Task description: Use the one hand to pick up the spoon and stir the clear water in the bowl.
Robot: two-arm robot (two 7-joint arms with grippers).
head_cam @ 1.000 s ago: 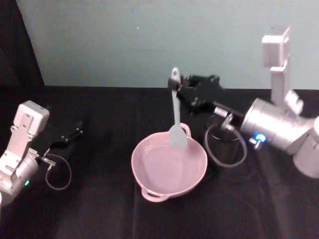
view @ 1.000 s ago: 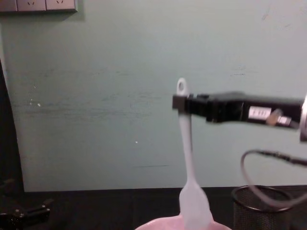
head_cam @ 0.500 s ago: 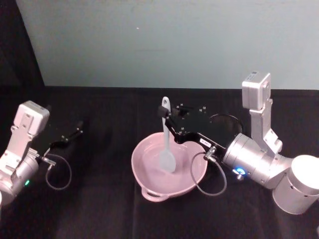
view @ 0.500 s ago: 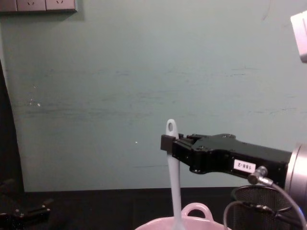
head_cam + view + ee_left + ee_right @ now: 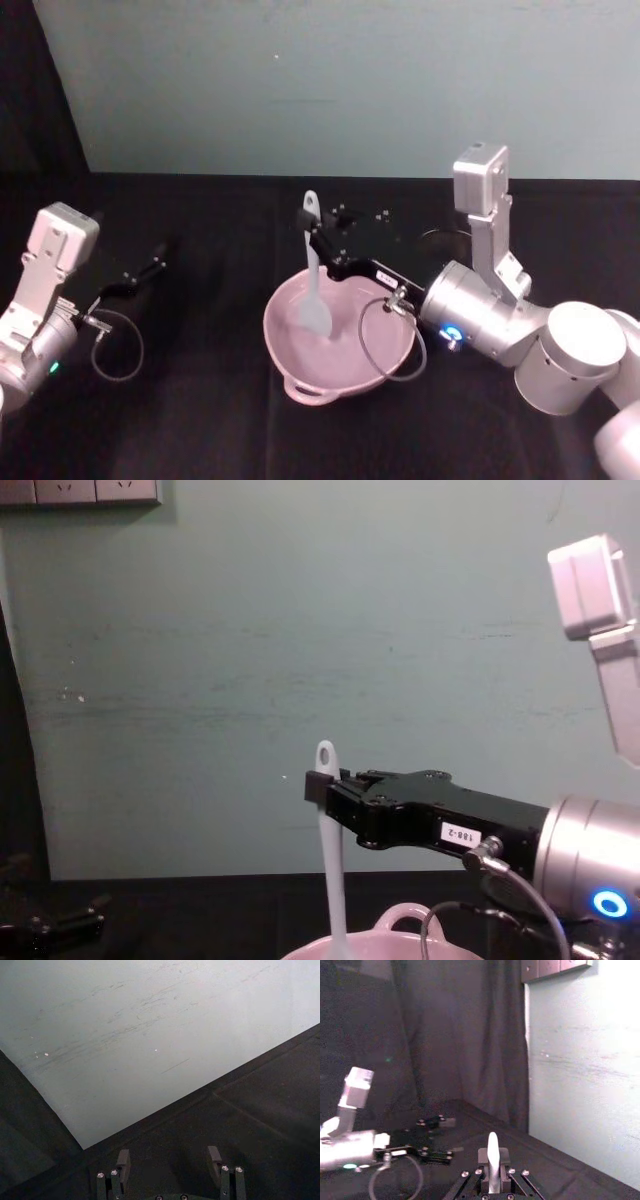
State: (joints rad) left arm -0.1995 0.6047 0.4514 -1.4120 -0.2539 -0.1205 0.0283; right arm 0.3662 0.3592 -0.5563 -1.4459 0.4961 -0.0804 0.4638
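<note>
The pale pink bowl (image 5: 385, 350) sits at the table's middle, its loop handle (image 5: 403, 917) peeking up in the chest view. My right gripper (image 5: 318, 243) is shut on the upper handle of the white spoon (image 5: 313, 285), which hangs upright with its flat blade down inside the left part of the bowl. From the chest the spoon (image 5: 331, 860) drops from the right gripper (image 5: 322, 784) to the bowl's rim (image 5: 390, 942). The right wrist view shows the handle tip (image 5: 492, 1155) between the jaws. My left gripper (image 5: 150, 267) rests open over the table at the far left, its fingers (image 5: 214, 1160) apart.
A black mesh cup's rim (image 5: 447, 238) shows behind my right arm. A cable loop (image 5: 385, 340) from the right wrist hangs over the bowl's right side. A black cloth covers the table (image 5: 200, 400), and a pale green wall stands behind it.
My right arm has swung left and down, lowering the spoon from above the bowl's far rim into the bowl and carrying it toward the bowl's left side. The left arm stayed still.
</note>
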